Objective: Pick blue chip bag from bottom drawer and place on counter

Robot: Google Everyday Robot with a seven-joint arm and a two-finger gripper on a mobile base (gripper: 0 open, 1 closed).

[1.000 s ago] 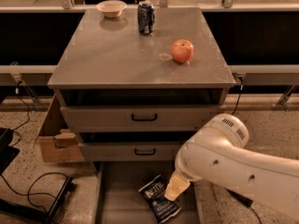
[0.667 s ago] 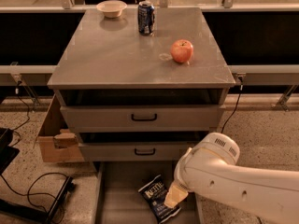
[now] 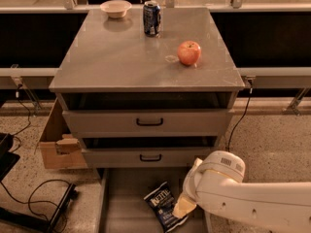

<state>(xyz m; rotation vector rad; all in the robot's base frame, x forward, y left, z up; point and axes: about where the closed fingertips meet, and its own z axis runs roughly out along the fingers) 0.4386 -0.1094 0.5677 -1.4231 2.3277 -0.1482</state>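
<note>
The blue chip bag [image 3: 162,204] lies on the grey floor of the open bottom drawer [image 3: 127,203], label panel up, near the drawer's middle. My gripper [image 3: 184,207] is low in the drawer at the bag's right edge, touching or nearly touching it; the white arm [image 3: 243,195] reaches in from the right and hides the drawer's right part. The counter [image 3: 126,57] is the grey cabinet top above.
On the counter stand a red apple [image 3: 189,52], a blue soda can [image 3: 151,18] and a small bowl [image 3: 115,8]. The two upper drawers [image 3: 148,123] are slightly open. A cardboard box [image 3: 56,147] and cables [image 3: 34,198] are on the floor at the left.
My arm has dropped lower, and the gripper now sits at the bag's right edge. The bag has not moved.
</note>
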